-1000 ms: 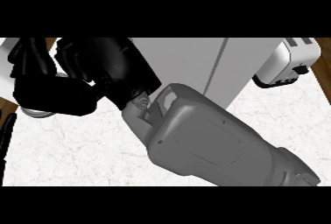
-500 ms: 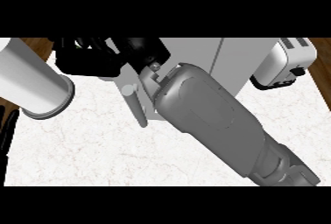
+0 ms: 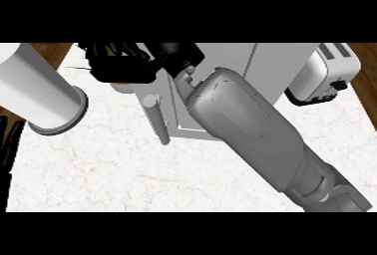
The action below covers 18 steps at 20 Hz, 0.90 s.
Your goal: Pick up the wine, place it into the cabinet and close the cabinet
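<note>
— Carrying the wine (image 3: 110, 49) into the cabinet (image 3: 221, 62) looks like the step in hand. How should it go?

— Aim the bottle at the opening, not at the door's edge. The door (image 3: 168, 112) stands ajar with its handle (image 3: 152, 107) sticking out toward us, so I'd swing in from the left of it, hold the bottle upright, and let go only once its base sits on the shelf.

— Where is the wine now?

— Up at the view's far edge, just left of the cabinet and off the desk (image 3: 125, 169). Only a greenish sliver shows; the rest is hidden by the right hand (image 3: 123, 73).

— And that hand?

— Fingers curled round the bottle, as far as I can judge. The grey forearm runs from lower right up across the cabinet front, stretched long, wrist bent left.

— Any hazards?

— A white cylinder (image 3: 40, 92) stands near on the left, and the toaster (image 3: 329, 69) is well apart on the right. I'd mind the cylinder.

— The other hand?

— The left hand (image 3: 9, 144) rests at the left edge, fingers straight.
</note>
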Each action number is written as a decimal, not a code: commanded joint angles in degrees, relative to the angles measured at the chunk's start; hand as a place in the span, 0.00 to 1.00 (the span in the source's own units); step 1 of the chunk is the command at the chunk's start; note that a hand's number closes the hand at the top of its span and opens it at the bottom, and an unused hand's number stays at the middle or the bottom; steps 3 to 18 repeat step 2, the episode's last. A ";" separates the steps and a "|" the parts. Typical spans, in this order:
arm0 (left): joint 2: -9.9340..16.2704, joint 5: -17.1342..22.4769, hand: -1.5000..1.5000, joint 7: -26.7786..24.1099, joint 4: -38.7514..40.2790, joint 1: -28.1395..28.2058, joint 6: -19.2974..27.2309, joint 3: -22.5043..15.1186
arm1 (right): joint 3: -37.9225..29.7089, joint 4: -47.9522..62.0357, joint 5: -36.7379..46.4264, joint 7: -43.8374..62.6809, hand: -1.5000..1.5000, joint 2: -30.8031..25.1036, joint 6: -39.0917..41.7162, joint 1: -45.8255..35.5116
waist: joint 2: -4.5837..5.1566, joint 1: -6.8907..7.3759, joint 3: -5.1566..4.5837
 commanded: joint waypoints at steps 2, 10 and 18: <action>-0.75 0.16 0.00 1.22 -2.09 0.48 0.81 -0.72 | -4.14 9.32 2.22 -0.74 1.00 -3.95 -2.15 0.00 | 2.87 -0.15 0.49; -0.75 0.16 0.00 1.22 -2.09 0.48 0.81 -0.72 | -4.14 9.32 2.22 -0.74 1.00 -3.95 -2.15 0.00 | 2.87 -0.15 0.49; -0.75 0.16 0.00 1.22 -2.09 0.48 0.81 -0.72 | -4.14 9.32 2.22 -0.74 1.00 -3.95 -2.15 0.00 | 2.87 -0.15 0.49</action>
